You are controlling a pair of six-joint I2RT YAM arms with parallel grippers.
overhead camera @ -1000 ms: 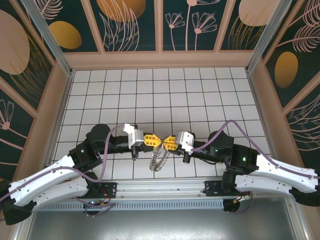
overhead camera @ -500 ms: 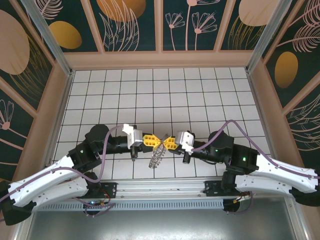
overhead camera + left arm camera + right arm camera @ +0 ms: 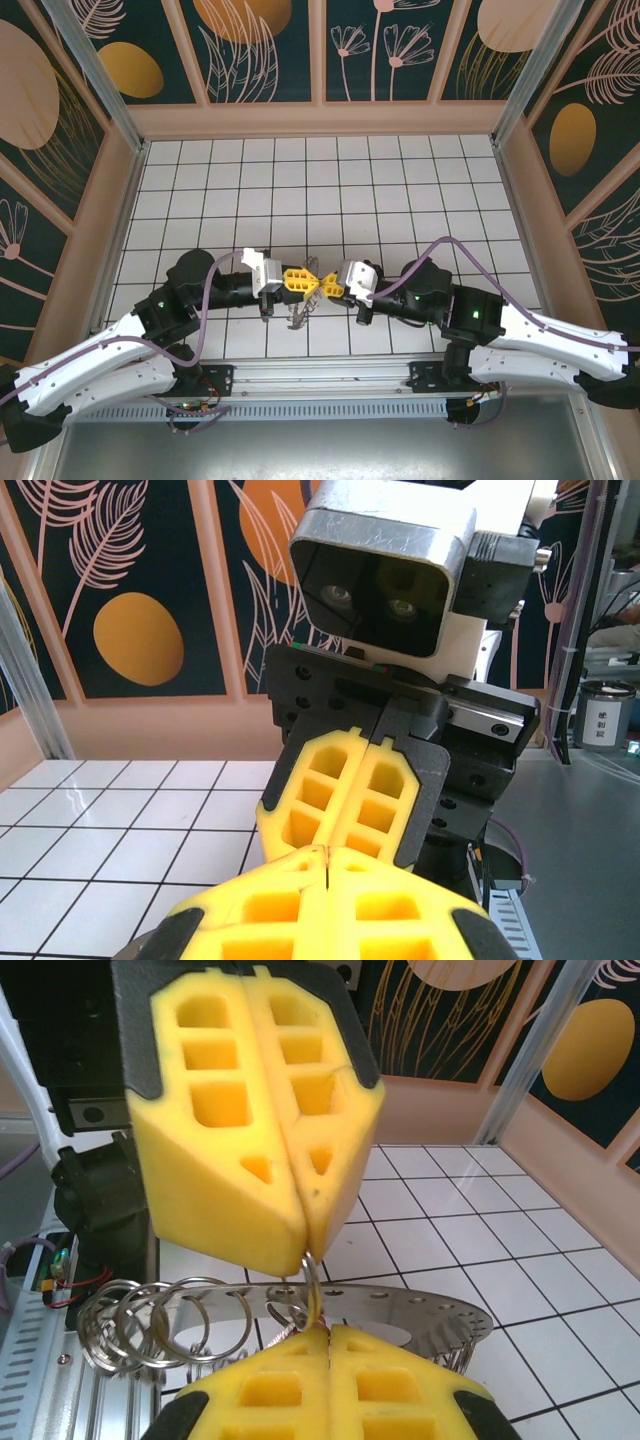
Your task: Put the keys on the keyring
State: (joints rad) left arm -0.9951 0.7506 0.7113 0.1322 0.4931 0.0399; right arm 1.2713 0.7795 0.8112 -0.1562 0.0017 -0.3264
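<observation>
Low on the tiled floor in the top view, my left gripper (image 3: 309, 282) and right gripper (image 3: 321, 284) meet tip to tip, both shut. The grey toothed keyring (image 3: 299, 312) hangs just below them. The right wrist view has the left gripper (image 3: 303, 1252) pinching the top of a thin split ring (image 3: 313, 1285). That ring runs down into my right gripper (image 3: 326, 1328). The keyring's disc (image 3: 430, 1310) lies behind, with several small rings on its rim. A speck of red, the key (image 3: 318, 1317), shows at the right tips; the rest of it is hidden. From the left wrist, the left gripper (image 3: 328, 852) touches the right gripper's fingers (image 3: 345, 795).
A metal rail (image 3: 320, 380) and the arm bases run along the near edge, close under the grippers. Wooden walls (image 3: 320, 120) enclose the white tiled floor (image 3: 330, 190) at the back and sides. Purple cables (image 3: 450, 245) loop over both forearms.
Both grippers have shifted a little to the left, still tip to tip. The hanging keyring has swung left with them and turned more edge-on.
</observation>
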